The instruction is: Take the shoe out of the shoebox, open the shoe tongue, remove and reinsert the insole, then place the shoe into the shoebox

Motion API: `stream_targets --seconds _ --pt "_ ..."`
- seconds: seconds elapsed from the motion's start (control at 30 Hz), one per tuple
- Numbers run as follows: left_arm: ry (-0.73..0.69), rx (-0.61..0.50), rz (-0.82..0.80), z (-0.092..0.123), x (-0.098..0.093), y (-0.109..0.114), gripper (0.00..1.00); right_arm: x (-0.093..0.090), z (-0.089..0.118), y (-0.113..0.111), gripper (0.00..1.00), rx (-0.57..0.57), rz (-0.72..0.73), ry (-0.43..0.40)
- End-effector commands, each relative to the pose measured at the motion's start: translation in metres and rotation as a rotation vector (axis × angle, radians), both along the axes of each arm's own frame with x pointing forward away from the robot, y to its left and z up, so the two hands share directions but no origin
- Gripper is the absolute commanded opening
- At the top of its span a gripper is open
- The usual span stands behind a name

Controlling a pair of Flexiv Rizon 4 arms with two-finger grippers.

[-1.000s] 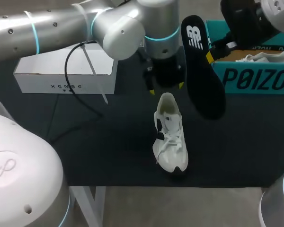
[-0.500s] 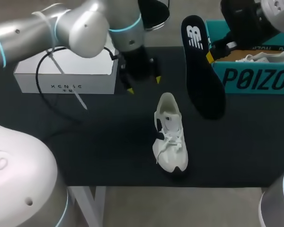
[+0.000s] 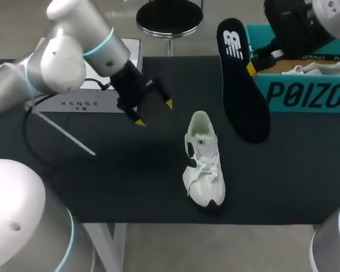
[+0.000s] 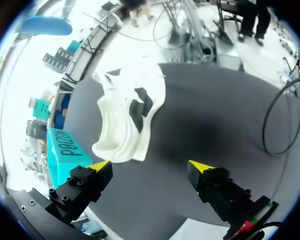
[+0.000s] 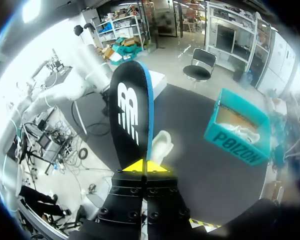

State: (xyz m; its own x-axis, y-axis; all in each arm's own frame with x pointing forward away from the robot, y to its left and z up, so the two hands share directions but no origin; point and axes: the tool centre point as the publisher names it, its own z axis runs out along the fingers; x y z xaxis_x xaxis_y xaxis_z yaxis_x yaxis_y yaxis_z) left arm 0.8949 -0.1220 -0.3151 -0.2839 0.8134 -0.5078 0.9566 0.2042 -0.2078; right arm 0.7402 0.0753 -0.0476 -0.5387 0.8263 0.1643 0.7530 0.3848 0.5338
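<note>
Two grippers are in view. My left gripper is released, its fingers spread wide with nothing between them. It hangs above the black table, just in front of the white box at the far left edge. In the left wrist view the white shoe lies ahead of those fingers, apart from them, with bare table between.

My right gripper is clenched on the black insole, holding it off the table. The insole runs out ahead of the fingers and hangs above and just right of the shoe.

The shoe stands on its sole at mid-table. Its toe is near the front edge and its heel points toward the far side. There is open surface on both sides of it, more on the left.

The teal shoebox sits open at the far right corner, well apart from the shoe. A second white shoe is inside it.
</note>
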Motion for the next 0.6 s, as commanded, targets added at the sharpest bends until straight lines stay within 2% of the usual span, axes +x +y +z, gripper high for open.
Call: stream_targets --seconds 0.03,0.3,0.47,0.6 --pt "-0.045 -0.510 0.072 -0.006 0.002 0.007 1.00 0.003 0.000 0.002 0.00 -0.003 0.000 0.005" --pt "-0.045 -0.510 0.072 -0.006 0.002 0.007 1.00 0.003 0.000 0.002 0.00 -0.003 0.000 0.005" --pt "-0.102 -0.705 0.023 0.018 -0.002 -0.004 1.00 0.003 0.000 0.002 0.00 -0.003 0.000 0.005" --pt "-0.142 -0.814 -0.005 0.036 -0.006 -0.007 1.00 0.003 0.000 0.002 0.00 -0.003 0.000 0.005"
